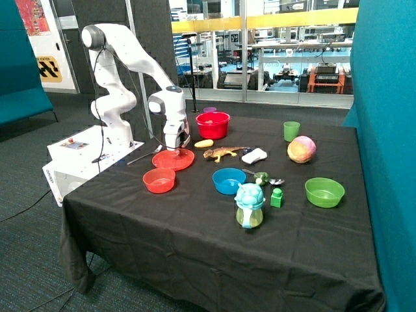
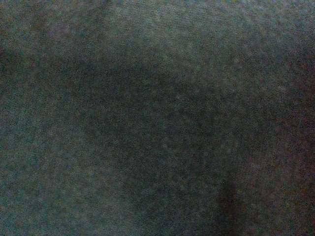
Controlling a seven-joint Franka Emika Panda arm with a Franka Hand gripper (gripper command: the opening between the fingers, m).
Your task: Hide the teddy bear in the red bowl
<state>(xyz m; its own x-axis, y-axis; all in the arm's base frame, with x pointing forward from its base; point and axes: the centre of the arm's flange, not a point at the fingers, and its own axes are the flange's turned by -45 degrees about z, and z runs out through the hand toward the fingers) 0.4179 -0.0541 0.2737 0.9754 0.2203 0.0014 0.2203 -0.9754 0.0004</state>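
Hanging low over the flat red plate (image 1: pixel 173 158), the tool (image 1: pixel 175 144) sits almost on the plate's surface, which suggests it is reaching for something there; whether its fingers are spread or closed I cannot tell, since the white wrist housing hides them. The teddy bear is not clearly visible anywhere: it may lie under the tool on the plate, but neither view confirms that. The wrist view shows only a dark, grainy surface filling the frame, with nothing recognisable in it. The red bowl (image 1: pixel 212 125) stands upright toward the far edge of the tabletop (image 1: pixel 195 221), just beyond a small yellow object (image 1: pixel 204 143) and near the plate, a short carry away. Something small and pinkish can be seen inside it, but whether the hiding is done I cannot tell.

The arm rises from its base beside the tabletop, folds at the elbow and drops its forearm steeply, wrist pointing straight down. A shallower orange-red bowl (image 1: pixel 159 180) and a toy lizard (image 1: pixel 223 153) lie close by and are not the targets.
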